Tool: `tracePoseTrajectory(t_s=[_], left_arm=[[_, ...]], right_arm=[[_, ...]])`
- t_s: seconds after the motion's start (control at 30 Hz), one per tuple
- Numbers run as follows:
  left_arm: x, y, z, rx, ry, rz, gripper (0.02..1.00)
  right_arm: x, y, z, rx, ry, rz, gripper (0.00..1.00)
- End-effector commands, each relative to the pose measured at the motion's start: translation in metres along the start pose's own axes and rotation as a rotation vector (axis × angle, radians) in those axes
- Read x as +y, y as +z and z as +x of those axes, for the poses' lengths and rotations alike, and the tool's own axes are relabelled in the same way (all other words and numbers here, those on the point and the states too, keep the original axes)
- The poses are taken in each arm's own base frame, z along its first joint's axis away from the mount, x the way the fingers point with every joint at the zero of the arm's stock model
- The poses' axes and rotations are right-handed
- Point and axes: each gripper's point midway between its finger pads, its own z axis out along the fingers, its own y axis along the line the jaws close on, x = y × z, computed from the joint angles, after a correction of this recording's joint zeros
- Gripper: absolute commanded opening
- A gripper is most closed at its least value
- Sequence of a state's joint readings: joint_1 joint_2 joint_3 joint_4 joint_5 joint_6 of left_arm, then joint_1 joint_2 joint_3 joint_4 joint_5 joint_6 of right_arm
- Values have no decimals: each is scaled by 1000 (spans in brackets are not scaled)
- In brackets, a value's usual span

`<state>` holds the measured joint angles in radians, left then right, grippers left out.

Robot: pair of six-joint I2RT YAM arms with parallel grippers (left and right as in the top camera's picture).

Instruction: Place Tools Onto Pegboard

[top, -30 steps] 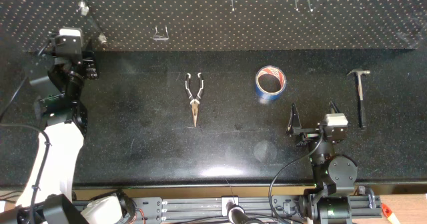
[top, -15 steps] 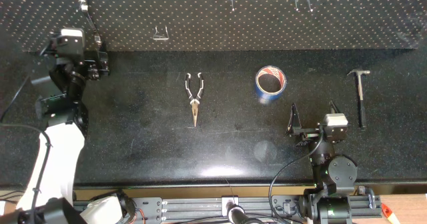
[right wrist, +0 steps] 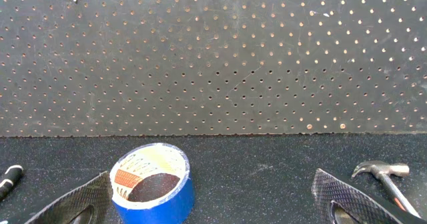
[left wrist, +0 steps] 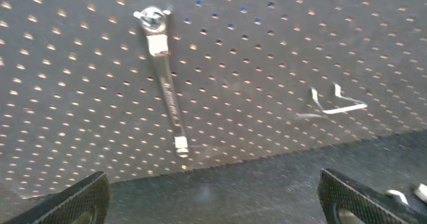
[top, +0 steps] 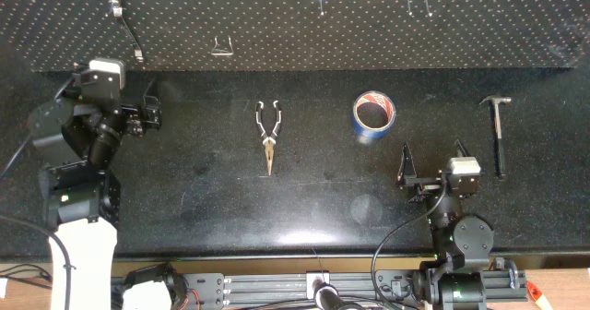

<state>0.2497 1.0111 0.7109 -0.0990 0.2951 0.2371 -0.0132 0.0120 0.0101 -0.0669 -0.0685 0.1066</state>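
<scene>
No text can be read. Faint stamped marks are seen along the handle of the slim silver metal wrench (left wrist: 168,84) hung on the black perforated pegboard (left wrist: 267,57). A printed orange-and-white label (right wrist: 130,174) is seen inside the core of the blue tape roll (right wrist: 157,205); neither is legible.

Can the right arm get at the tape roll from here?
Probably yes: the right gripper is open, the tape roll lies just ahead, nothing stands between them, and the hammer lies aside.
</scene>
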Motion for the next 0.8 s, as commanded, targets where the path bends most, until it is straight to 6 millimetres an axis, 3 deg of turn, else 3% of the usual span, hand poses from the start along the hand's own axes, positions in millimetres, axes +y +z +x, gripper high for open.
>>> tracePoseTrajectory(t_s=[0.03,0.3,0.4,0.63,0.8], left_arm=[[-20,-6,-9,-35,6,109,996],[-21,-6,-10,-26,-130,90,996],[-34,0,-10,-5,-161,34,996],[-87,0,-9,28,-351,-30,996],[-149,-5,0,89,-364,118,993]], right_arm=[[-3,0,1,-5,-11,13,976],[-3,0,1,-5,-11,13,976],[-3,0,1,-5,-11,14,976],[-3,0,1,-5,-11,13,976],[-3,0,1,-5,-11,14,976]])
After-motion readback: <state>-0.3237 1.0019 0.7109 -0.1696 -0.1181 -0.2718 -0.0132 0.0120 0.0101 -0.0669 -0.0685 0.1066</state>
